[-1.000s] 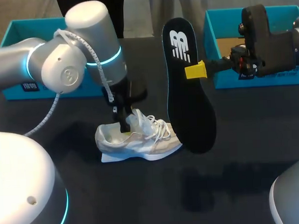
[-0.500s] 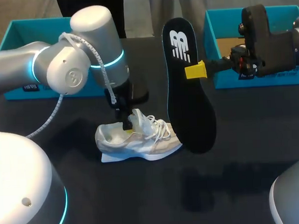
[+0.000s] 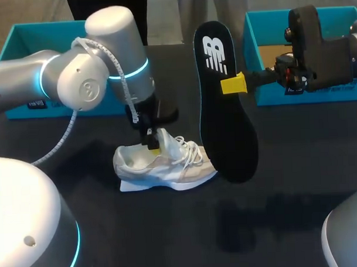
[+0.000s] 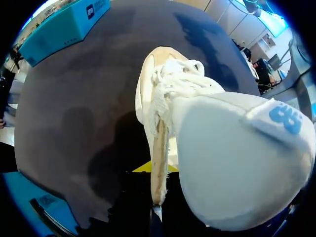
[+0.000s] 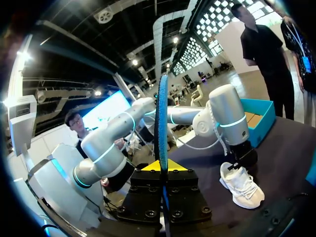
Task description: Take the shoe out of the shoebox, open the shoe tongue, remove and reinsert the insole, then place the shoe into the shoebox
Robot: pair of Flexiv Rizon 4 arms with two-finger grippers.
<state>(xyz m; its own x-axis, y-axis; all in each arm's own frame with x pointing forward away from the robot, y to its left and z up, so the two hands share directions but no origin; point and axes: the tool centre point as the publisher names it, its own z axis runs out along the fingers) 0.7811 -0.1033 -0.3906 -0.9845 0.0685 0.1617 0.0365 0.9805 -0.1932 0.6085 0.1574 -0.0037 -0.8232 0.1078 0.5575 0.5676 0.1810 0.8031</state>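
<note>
Your left arm (image 3: pixel 65 79) comes in from the left with its elbow raised and its wrist turned down, so the left gripper (image 3: pixel 154 146) points at the bench (image 3: pixel 286 182). Its fingers are closed on the tongue (image 3: pixel 167 142), with one yellow tip showing beside it. Your right arm (image 3: pixel 325 46) reaches in level from the right, wrist horizontal. The right gripper (image 3: pixel 234 84) points sideways toward the middle, its fingers pinching the insole (image 3: pixel 225 120) from both faces, above the insole's middle.

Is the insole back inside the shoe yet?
No, the right pincer holds the insole in the air beside the shoe, while the left pincer grips its tongue.
</note>
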